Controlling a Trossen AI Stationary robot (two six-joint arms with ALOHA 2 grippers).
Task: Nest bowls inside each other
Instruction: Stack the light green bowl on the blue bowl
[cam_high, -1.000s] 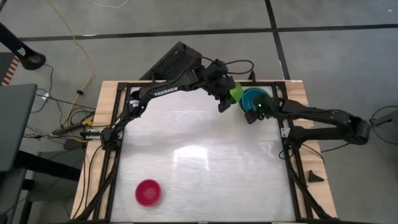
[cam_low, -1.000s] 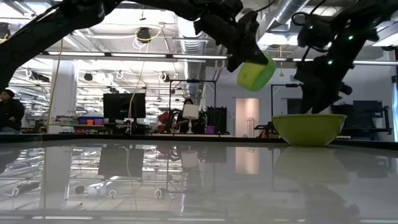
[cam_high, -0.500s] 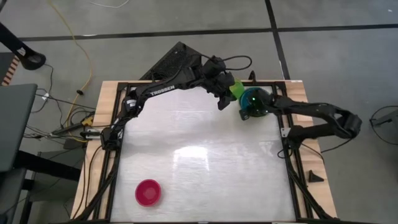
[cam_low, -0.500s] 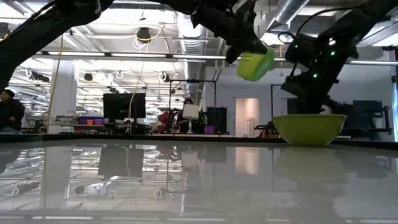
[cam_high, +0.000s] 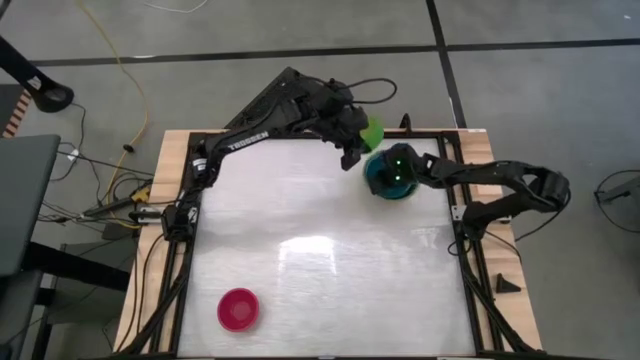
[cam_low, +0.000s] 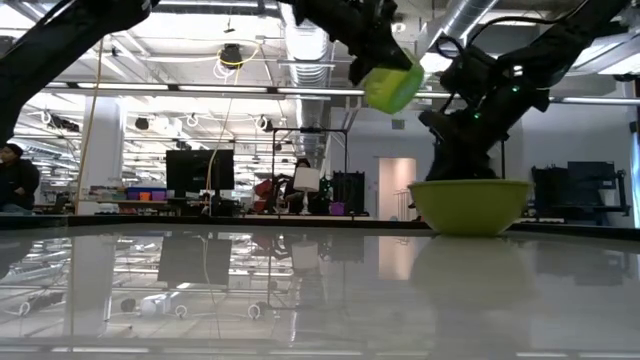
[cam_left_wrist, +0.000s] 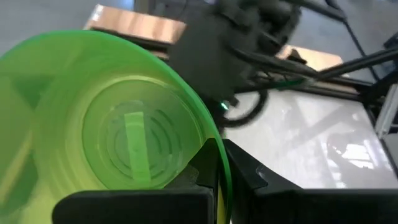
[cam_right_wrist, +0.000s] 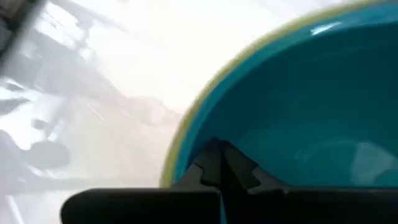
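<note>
A small lime green bowl (cam_high: 373, 131) hangs tilted in the air above the table's far edge, with my left gripper (cam_high: 358, 143) shut on it. Just right of it, a teal bowl (cam_right_wrist: 311, 118) sits nested in a large olive-green bowl (cam_low: 470, 205) that stands on its base on the table. My right gripper (cam_high: 392, 172) is shut, and its fingers reach down into the teal bowl. A small magenta bowl (cam_high: 239, 310) rests on the table near the front left. My left gripper pinches the lime bowl's rim (cam_left_wrist: 219, 163), one finger inside the bowl and one outside. The bowl is lifted clear and tipped on its side, its hollow facing the wrist. My right gripper's shut fingertips (cam_right_wrist: 211, 163) lie against the teal bowl's inner wall (cam_right_wrist: 261, 149) just inside the rim, slanting down from the table's right. Nothing shows between them. The nested bowls stay on the table.
A black frame (cam_high: 455, 215) borders the white tabletop on all sides. The two arms stand close together at the far edge. The middle of the table (cam_high: 320, 250) holds nothing but glare.
My left gripper has risen and drawn toward the far edge with the lime bowl. My right gripper has tipped downward and gone toward the table's left. The nested teal and olive-green bowls have slid with it along the table, leftward and a little nearer.
</note>
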